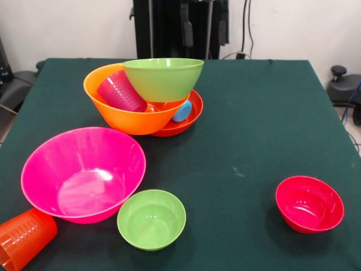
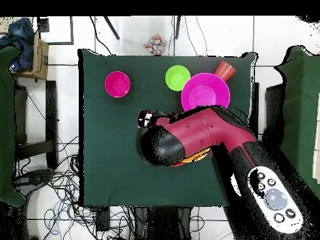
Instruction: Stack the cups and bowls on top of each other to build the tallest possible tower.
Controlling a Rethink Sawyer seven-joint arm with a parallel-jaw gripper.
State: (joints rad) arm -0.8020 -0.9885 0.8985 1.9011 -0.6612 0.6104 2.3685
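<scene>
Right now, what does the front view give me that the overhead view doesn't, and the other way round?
Only the front view shows the tower: a large orange bowl tilted on a shallow red-orange bowl, holding a medium green bowl and a purple cup, with a blue cup beside them. Only the overhead view shows the arm, which covers that pile. Both show the pink bowl, small green bowl, small crimson bowl and an orange cup lying loose on the table.
</scene>
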